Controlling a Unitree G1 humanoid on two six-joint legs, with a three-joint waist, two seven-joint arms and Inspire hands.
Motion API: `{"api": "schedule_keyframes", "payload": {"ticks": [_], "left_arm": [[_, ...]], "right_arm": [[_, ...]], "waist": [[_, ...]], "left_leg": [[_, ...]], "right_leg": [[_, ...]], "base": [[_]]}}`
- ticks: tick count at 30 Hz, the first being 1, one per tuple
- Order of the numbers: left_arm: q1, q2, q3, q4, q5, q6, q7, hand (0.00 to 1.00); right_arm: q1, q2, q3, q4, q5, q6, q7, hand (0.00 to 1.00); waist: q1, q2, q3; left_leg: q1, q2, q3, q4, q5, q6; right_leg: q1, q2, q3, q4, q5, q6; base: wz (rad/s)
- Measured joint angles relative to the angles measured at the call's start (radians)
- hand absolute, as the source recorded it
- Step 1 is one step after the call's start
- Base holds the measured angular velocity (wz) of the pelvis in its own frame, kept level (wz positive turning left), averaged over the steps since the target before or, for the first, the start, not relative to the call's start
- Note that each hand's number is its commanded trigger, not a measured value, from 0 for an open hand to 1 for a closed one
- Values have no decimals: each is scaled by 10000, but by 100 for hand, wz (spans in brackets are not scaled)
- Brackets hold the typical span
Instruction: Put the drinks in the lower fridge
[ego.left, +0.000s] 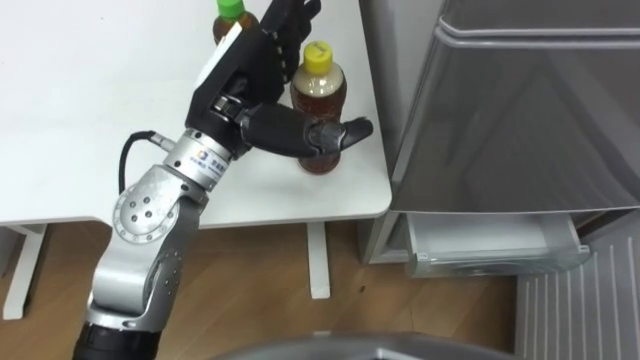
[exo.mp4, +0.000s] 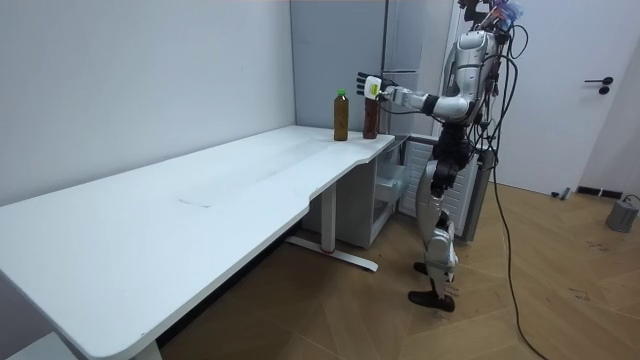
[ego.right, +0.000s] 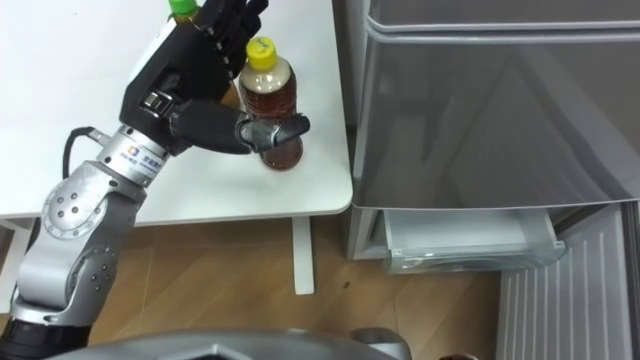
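Nearest in the left eye view, the robot's left arm rises from the lower left and reaches over the white bench (ego.left: 80, 120). Its left hand (ego.left: 250, 75) is spread around the yellow-capped bottle (ego.left: 320, 95). The thumb lies across the front of the bottle's lower body, and the fingers stretch up past its left side toward the cap. I cannot tell whether they touch it. This bottle of brown drink stands upright near the bench's right near corner. A green-capped bottle (ego.left: 228, 15) stands just beyond the hand, to the far left. To the right of the bench is the grey fridge (ego.left: 520, 100), whose lower drawer (ego.left: 490, 245) is pulled out.

In the room view the robot stands upright on the wooden floor at the end of the bench, beside the fridge. Its left arm is held out level to the two upright bottles, which stand side by side.
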Motion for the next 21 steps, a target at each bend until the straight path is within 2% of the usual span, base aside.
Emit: {"api": "schedule_keyframes", "payload": {"ticks": [11, 17, 21], "left_arm": [[7, 8, 1, 17, 4, 0, 39, 0], [14, 20, -4, 418, 1, 8, 245, 0], [17, 23, -15, 725, 5, 199, 322, 0]], "right_arm": [[-20, 0, 1, -6, 26, -1, 2, 0], [-46, 0, 4, -18, 37, 0, -10, 0], [-47, -1, 1, -19, 28, 13, -10, 0]], "waist": [[27, 7, 13], [25, 53, 32], [-3, 115, 54]], "left_leg": [[1, -3, 40, -79, -2, -3], [10, -2, 127, -78, -2, -2], [-20, 6, 127, -99, -2, -3]], "right_leg": [[-17, 5, 20, -15, 0, 0], [-17, 5, 80, -48, 0, 1], [-15, 15, 82, -43, 0, 1]], "base": [[0], [-3], [0]]}}
